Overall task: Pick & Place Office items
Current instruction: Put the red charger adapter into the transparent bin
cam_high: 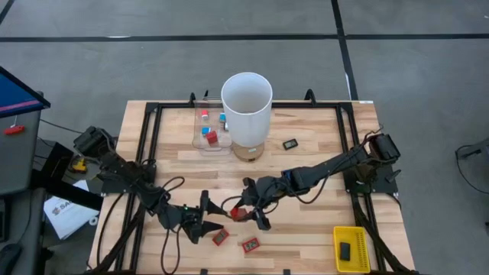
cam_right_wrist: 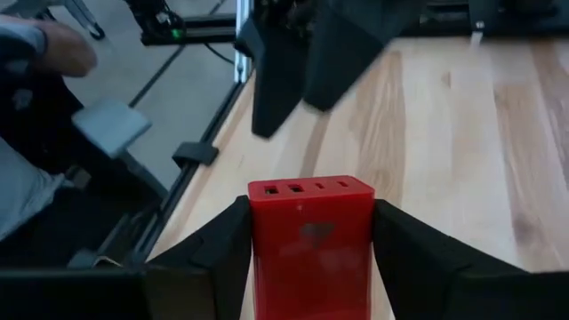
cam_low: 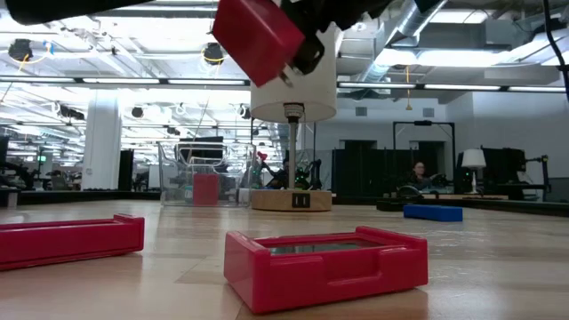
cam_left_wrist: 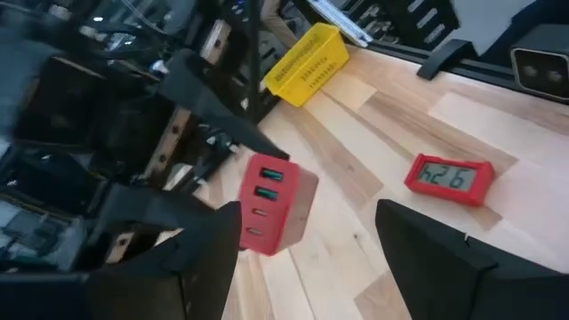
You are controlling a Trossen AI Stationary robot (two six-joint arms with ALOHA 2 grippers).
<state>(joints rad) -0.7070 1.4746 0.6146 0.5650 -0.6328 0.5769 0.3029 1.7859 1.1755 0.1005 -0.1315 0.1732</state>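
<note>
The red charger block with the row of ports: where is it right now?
The red charger block is off the table, clamped in the right gripper near the front middle in the high view, just right of the open left gripper, above two red flat clocks.

Charger block [cam_high: 238, 213] in right end effector [cam_high: 241, 211], left end effector [cam_high: 208, 217] beside, two clocks [cam_high: 220, 237] below

Dark, cabled arms [cam_high: 321, 169], seemingly matte.

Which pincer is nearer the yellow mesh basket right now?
Right. The right pincer, shut on a red charger block, is mid-table; the open left pincer sits farther from the basket.
</note>
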